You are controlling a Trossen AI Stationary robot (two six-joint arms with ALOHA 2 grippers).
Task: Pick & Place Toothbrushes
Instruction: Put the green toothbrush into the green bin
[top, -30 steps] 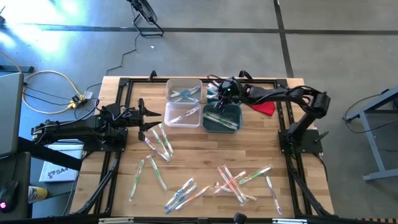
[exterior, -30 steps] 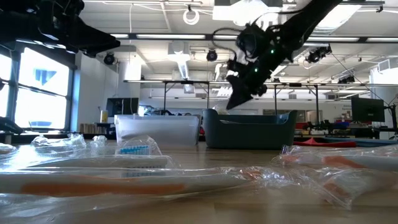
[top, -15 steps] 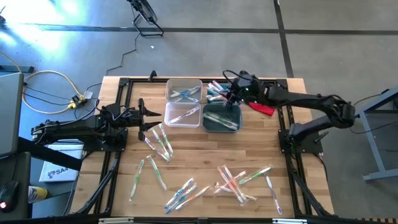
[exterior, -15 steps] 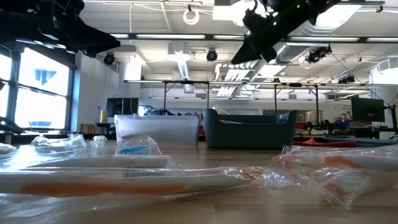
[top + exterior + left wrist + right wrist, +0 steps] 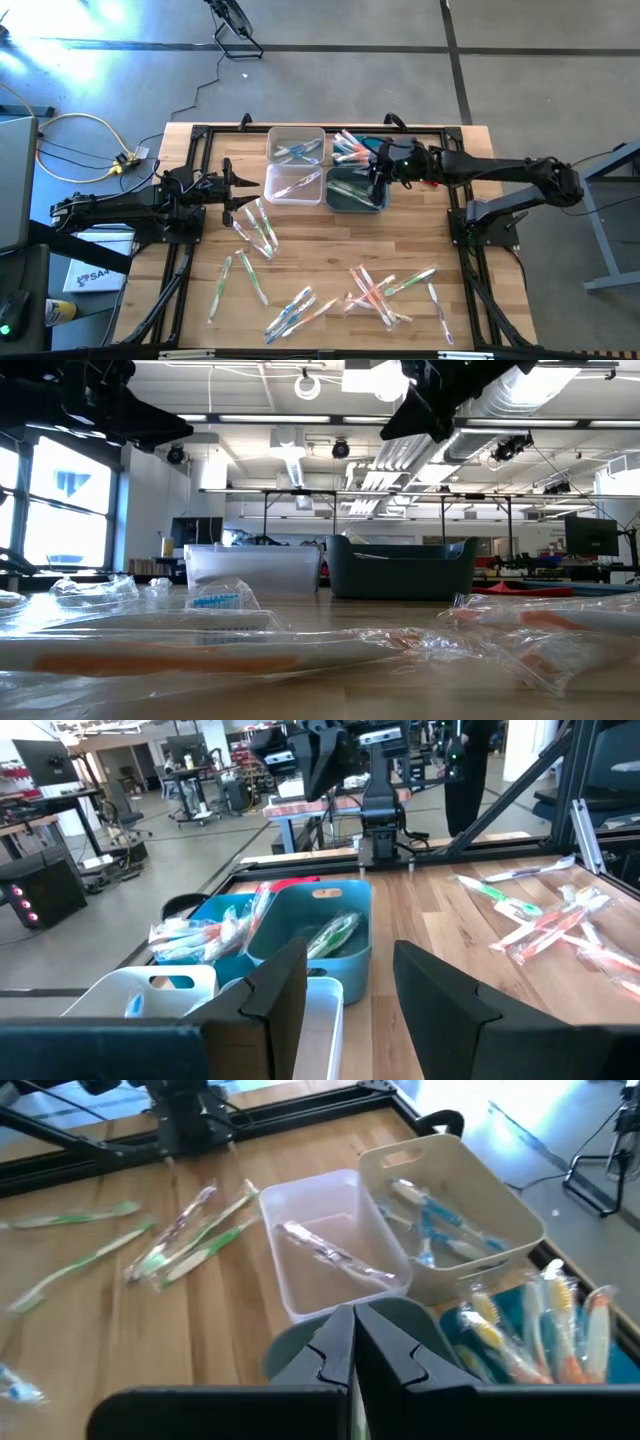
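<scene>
High view. The wooden bench [image 5: 330, 255] carries four bins at its far side: two clear ones, the far clear bin [image 5: 296, 146] holding blue-accented toothbrushes and the near clear bin [image 5: 294, 184] holding one wrapped brush, a dark teal bin [image 5: 357, 190] with green brushes, and a blue bin [image 5: 352, 147] behind it with orange and pink ones. Loose toothbrushes [image 5: 378, 290] lie scattered over the near half of the bench, with another group near the left arm. The right pincer [image 5: 378, 173] is stretched over the teal bin, its fingers pressed together and empty. The left pincer [image 5: 243, 184] waits just beside the near clear bin, fingers spread, holding nothing. A red cloth-like piece [image 5: 425, 176] shows under the right arm.

Low view. Wrapped toothbrushes [image 5: 150, 635] fill the foreground. The clear bin [image 5: 252, 569] and teal bin [image 5: 400, 566] stand side by side behind them. The right pincer [image 5: 418, 422] hangs well above the teal bin; the left arm is a dark shape at the upper left corner.

Left wrist view. The two dark fingers [image 5: 280, 990] stand apart with nothing between them. Beyond them are the teal bin [image 5: 318, 930], the blue bin [image 5: 218, 925] full of wrapped brushes, and loose toothbrushes [image 5: 545, 920] on the bench.

Right wrist view. The closed fingers [image 5: 335, 1350] meet over the rim of the teal bin [image 5: 290, 1350]. Ahead lie the near clear bin [image 5: 335, 1245], the far clear bin [image 5: 450, 1210] and green toothbrushes [image 5: 150, 1245] on the wood.
</scene>
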